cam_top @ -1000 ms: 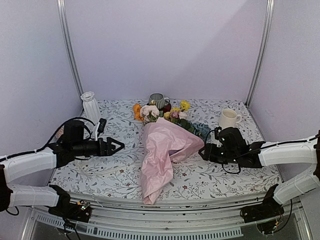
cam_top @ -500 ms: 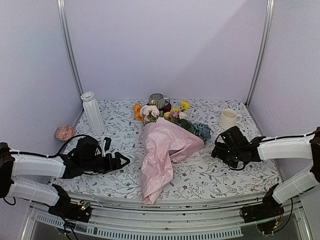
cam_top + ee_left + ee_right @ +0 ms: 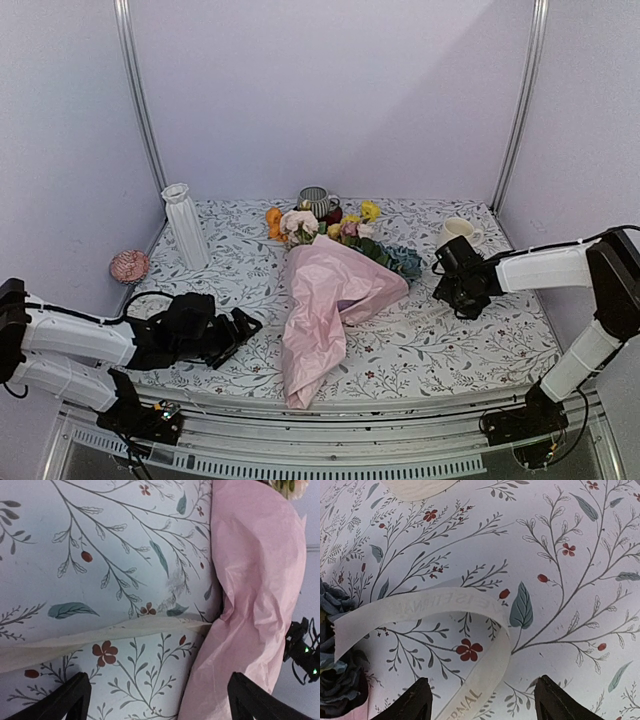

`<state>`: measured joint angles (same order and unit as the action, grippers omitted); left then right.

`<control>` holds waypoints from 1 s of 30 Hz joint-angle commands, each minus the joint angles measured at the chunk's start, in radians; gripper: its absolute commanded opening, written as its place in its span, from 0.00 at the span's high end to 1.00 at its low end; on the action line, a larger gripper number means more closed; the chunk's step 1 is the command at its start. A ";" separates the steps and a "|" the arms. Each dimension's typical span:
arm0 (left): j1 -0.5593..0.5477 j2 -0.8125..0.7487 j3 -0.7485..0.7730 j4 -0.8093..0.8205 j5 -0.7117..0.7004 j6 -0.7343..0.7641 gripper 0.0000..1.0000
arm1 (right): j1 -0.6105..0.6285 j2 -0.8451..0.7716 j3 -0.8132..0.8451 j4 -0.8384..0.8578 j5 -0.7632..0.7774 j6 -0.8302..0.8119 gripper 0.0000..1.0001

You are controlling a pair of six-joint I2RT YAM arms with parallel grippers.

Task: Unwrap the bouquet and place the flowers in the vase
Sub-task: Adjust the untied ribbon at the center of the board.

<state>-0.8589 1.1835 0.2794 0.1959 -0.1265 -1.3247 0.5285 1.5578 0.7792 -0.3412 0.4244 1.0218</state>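
Note:
The bouquet lies in the middle of the table, its pink paper cone [image 3: 330,300] pointing toward me and its flowers [image 3: 322,225] at the far end. The white ribbed vase [image 3: 185,225] stands upright at the back left. My left gripper [image 3: 250,325] is low over the table, open, just left of the paper [image 3: 260,580], with nothing between its fingers. A pale ribbon [image 3: 75,642] runs across the cloth to the paper's edge. My right gripper [image 3: 445,268] is open over the table to the right of the bouquet. A loose curl of ribbon [image 3: 470,680] passes between its fingers, beside a dusty-blue rose [image 3: 335,680].
A grey striped mug [image 3: 315,198] stands behind the flowers. A cream mug [image 3: 458,230] is at the back right, close behind my right gripper. A small pink ball [image 3: 128,265] sits at the left edge. Walls close in the table on three sides.
My left arm has dropped lower and slid toward the paper, its jaws opening wider. My right arm has pulled away from the bouquet and back toward the cream mug.

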 commanded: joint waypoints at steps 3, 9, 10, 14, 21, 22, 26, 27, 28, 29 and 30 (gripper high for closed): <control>-0.009 0.108 0.059 -0.095 -0.107 -0.163 0.02 | -0.021 0.156 0.117 -0.043 0.015 -0.028 0.28; 0.060 0.164 0.052 -0.011 -0.096 -0.128 0.05 | -0.042 0.234 0.164 -0.064 0.031 -0.019 0.50; 0.080 0.165 0.038 0.032 -0.088 -0.109 0.06 | -0.047 0.235 0.162 -0.064 0.033 -0.020 0.59; 0.142 0.178 0.031 0.102 -0.101 -0.053 0.08 | -0.069 0.224 0.150 -0.063 0.041 -0.036 0.97; 0.248 0.296 0.070 0.246 -0.047 0.041 0.15 | -0.097 0.149 0.090 -0.055 0.040 -0.031 0.98; 0.253 0.316 0.082 0.257 -0.050 0.059 0.15 | -0.101 0.139 0.079 -0.056 0.039 -0.021 0.98; 0.256 0.386 0.142 0.285 -0.087 0.128 0.14 | -0.120 0.101 0.024 -0.075 0.046 0.028 0.96; 0.256 0.408 0.154 0.303 -0.086 0.143 0.14 | -0.124 0.089 0.009 -0.082 0.053 0.051 0.95; 0.256 0.430 0.166 0.323 -0.082 0.157 0.14 | -0.129 0.077 -0.014 -0.086 0.062 0.076 0.95; 0.256 0.451 0.178 0.337 -0.080 0.167 0.14 | -0.135 0.064 -0.030 -0.092 0.071 0.091 0.95; 0.256 0.471 0.191 0.349 -0.078 0.176 0.14 | -0.142 0.049 -0.046 -0.094 0.077 0.111 0.95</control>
<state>-0.6136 1.5772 0.4374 0.5213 -0.2005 -1.2282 0.4122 1.6569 0.7963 -0.3855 0.4637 1.0435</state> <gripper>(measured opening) 0.861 0.050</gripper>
